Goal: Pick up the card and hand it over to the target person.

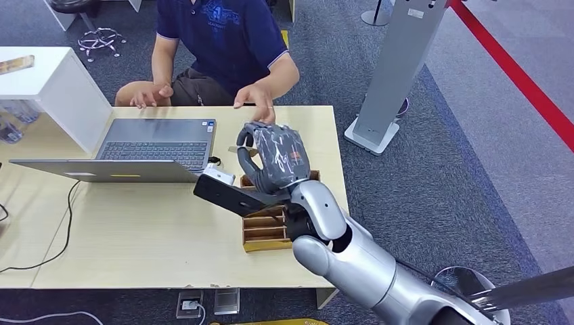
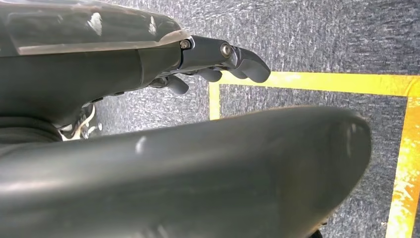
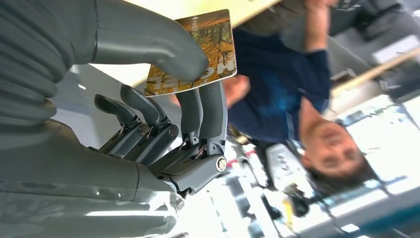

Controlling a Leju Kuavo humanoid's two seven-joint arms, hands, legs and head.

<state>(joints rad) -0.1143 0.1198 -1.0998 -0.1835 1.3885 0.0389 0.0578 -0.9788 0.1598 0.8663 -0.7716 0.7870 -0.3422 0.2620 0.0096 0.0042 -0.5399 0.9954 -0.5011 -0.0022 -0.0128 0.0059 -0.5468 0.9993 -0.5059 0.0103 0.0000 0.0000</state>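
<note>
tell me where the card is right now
The card is pinched in the right hand, raised over the table's far right side, above the wooden organizer, near the person's hand.

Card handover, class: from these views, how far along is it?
Done: the card is picked up, pinched between the thumb and fingers of the right hand above the table. In hand: it is held out towards the person, whose hand is close. Left: the person taking it.
</note>
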